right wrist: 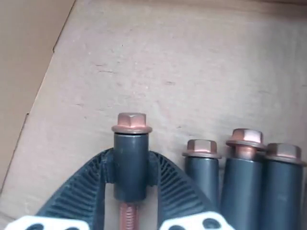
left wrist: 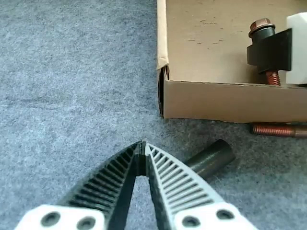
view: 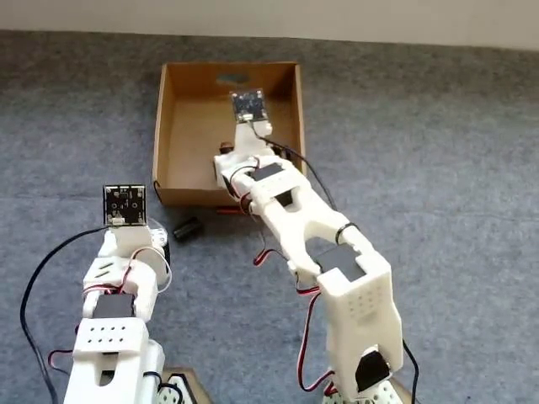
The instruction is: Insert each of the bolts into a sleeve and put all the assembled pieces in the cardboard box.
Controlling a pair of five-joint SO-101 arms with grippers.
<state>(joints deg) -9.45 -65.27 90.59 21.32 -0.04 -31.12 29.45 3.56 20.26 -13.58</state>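
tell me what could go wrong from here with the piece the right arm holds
The right tool grips only the dark cylindrical sleeve, so its copper hex bolt could slip out on release. Dropped, it might land on the three assembled pieces beside it.

No text, label or number can be read.

Assembled pieces (right wrist: 240, 182) lie in the cardboard box (view: 158, 135), sleeve (view: 187, 228) and bolt (left wrist: 273, 129) outside.

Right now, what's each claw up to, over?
Right gripper shut on assembled piece inside cardboard box, three more beside. Left gripper shut, empty. Loose sleeve and bolt on carpet outside. Nothing blocking.
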